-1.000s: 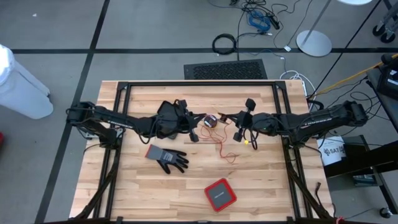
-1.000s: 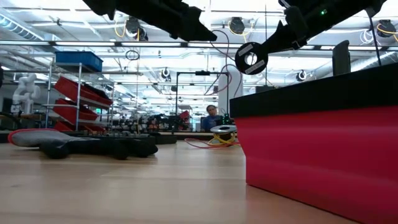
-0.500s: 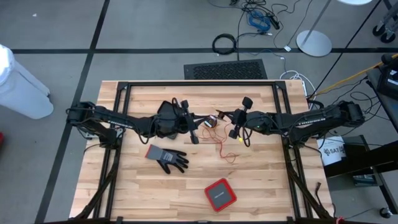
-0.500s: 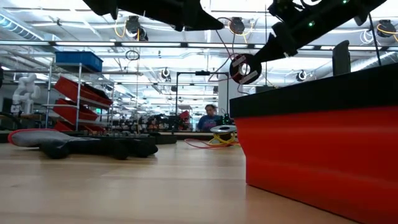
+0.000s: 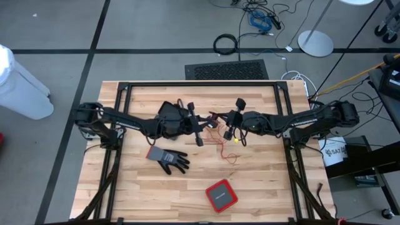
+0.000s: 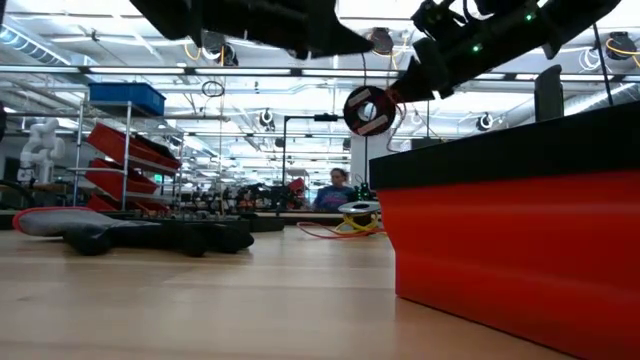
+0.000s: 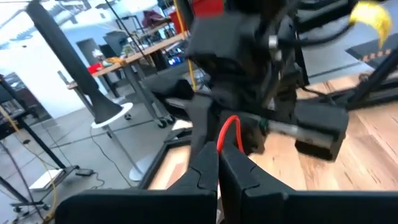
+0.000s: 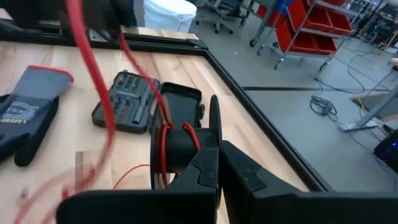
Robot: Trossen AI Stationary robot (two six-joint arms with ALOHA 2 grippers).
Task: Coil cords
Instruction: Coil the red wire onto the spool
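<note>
A red cord runs between my two grippers above the middle of the table. Part of it is wound on a small black spool [image 8: 177, 149], [image 6: 367, 110]. Its loose tail [image 5: 229, 154] hangs down and lies in slack loops on the wood. My left gripper [image 5: 208, 125], [image 7: 219, 158] comes from the table's left and is shut on the cord. My right gripper [image 5: 221, 120], [image 8: 219, 155] comes from the right and is shut on the spool. A small yellow piece [image 5: 236, 140] shows below the right gripper. My left gripper pinches the red cord [image 7: 227, 129] between its two fingertips, coming nearly level from the table's left. A short loop of the cord stands up beyond the fingers, clear of the table. My right gripper pinches the spool's thin round flange [image 8: 214, 127] between its two fingers, coming from the table's right and slanting slightly down. The spool is lifted clear of the table, with red turns [image 8: 166, 146] around its hub.
A grey glove [image 5: 167, 159] lies left of centre and a red box [image 5: 221, 195] near the front edge; the box fills the right of the low view [image 6: 520, 250]. A dark bit case [image 8: 124, 99] lies under the left arm. Black frame rails [image 5: 200, 84] border the table.
My right gripper has carried the spool toward the table's left, closer to my left gripper, and sunk a little. The cord between the two grippers has grown shorter. The tail on the table has stayed in place.
</note>
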